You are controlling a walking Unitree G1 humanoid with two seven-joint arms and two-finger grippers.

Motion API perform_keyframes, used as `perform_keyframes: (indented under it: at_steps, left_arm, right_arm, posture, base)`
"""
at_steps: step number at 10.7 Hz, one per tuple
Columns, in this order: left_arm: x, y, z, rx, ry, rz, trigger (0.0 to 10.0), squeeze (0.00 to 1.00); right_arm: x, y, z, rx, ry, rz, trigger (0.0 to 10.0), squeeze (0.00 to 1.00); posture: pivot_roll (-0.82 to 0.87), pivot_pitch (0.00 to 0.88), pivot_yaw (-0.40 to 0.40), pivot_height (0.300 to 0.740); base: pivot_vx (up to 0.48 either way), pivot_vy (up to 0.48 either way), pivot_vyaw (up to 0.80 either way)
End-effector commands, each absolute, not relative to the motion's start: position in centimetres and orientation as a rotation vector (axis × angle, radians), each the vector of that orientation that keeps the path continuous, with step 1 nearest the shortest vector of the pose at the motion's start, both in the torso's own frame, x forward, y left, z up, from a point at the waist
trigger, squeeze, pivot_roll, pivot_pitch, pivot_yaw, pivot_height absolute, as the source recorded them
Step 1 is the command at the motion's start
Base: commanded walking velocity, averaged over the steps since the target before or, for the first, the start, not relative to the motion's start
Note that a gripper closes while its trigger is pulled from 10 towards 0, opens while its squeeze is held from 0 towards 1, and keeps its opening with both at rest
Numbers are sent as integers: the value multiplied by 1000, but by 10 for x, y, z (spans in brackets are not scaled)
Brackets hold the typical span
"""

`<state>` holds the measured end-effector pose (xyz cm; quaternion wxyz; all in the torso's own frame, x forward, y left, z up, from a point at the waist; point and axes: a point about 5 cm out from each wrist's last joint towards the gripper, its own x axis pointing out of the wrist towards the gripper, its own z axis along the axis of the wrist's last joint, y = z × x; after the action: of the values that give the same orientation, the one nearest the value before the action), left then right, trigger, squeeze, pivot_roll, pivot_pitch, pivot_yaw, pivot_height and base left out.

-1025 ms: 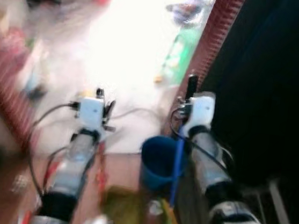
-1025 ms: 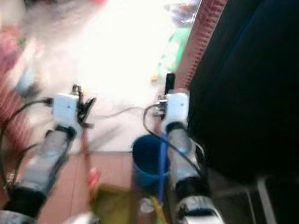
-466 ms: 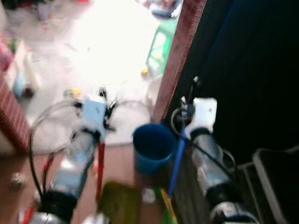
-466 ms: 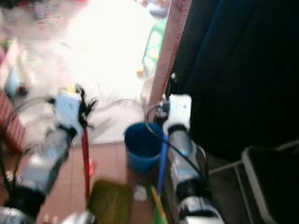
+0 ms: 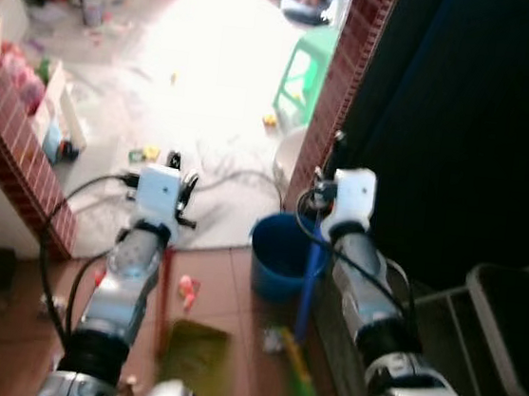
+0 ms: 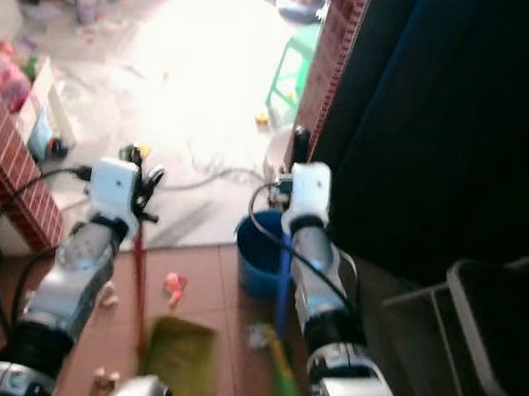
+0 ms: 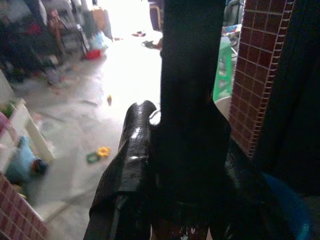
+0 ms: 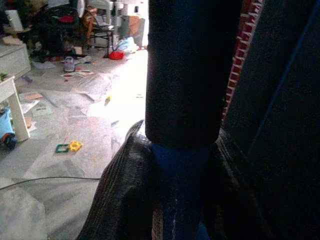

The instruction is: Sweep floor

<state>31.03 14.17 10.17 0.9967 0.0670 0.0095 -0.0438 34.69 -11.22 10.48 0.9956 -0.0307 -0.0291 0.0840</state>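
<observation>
My left gripper (image 5: 179, 191) is shut on a red handle (image 5: 163, 292) that runs down to a yellow-green dustpan (image 5: 193, 362) on the brown tiles. In the left wrist view the black fingers (image 7: 125, 170) clamp that handle (image 7: 190, 90). My right gripper (image 5: 329, 179) is shut on a blue broom handle (image 5: 307, 289) with green bristles (image 5: 299, 379) at the floor. The right wrist view shows the black grip and blue shaft (image 8: 182, 170) between the fingers (image 8: 122, 190). A pink scrap (image 5: 185, 290) lies on the tiles between the two handles.
A blue bucket (image 5: 275, 255) stands by the brick pillar (image 5: 354, 84), close to the broom. A low brick wall (image 5: 12, 150) is on the left, with a cable and small toys (image 5: 141, 153) on the grey floor. A green stool (image 5: 306, 69) stands beyond; a dark curtain and a black frame (image 5: 508, 321) are on the right.
The whole picture has shifted and grown sharper as the camera moved. Both grippers keep their hold on the handles. The pink scrap on the tiles has come into view.
</observation>
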Motion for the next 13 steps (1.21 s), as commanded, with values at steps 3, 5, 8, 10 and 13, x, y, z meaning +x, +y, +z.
perform_keyframes:
  at_steps: [3, 5, 8, 10, 13]
  left_arm:
    - [314, 131, 103, 118, -31, -46, 10000, 0]
    - [318, 132, 98, 82, -26, 44, 10000, 0]
    - [324, 126, 91, 192, -50, 111, 10000, 0]
    - [329, 126, 88, 221, -65, 217, 10000, 0]
    - [330, 110, 74, 84, 11, 149, 10000, 0]
  right_arm:
    - [348, -123, 106, -72, -63, 141, 10000, 0]
    - [348, -123, 106, -74, -62, 141, 10000, 0]
    - [348, -122, 105, -81, -62, 137, 10000, 0]
    - [348, -121, 106, -81, -63, 137, 10000, 0]
    - [349, -122, 108, -18, -62, 132, 10000, 0]
  posture:
    - [58, 0, -45, 740]
    - [50, 0, -45, 740]
    - [41, 0, -43, 740]
    - [31, 0, -41, 740]
    - [24, 0, -38, 740]
  base:
    - [0, 0, 0]
    - [0, 0, 0]
    - [0, 0, 0]
    - [0, 0, 0]
    - [0, 0, 0]
